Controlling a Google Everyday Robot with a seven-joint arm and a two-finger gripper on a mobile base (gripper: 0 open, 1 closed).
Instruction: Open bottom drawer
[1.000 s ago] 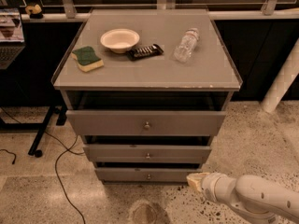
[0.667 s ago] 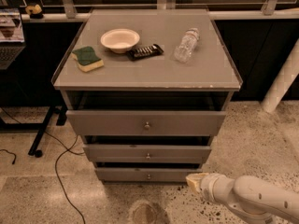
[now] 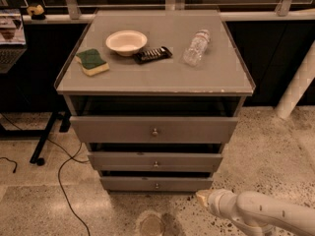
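Down near the floor, the bottom drawer (image 3: 128, 183) is barely out; the gripper (image 3: 202, 196) hangs beside it, not touching, and I cannot tell its grip state.

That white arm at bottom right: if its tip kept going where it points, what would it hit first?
Probably the front of the bottom drawer: the gripper, low at right, points left and slightly up toward it. Depth is unclear, so it might pass in front instead.
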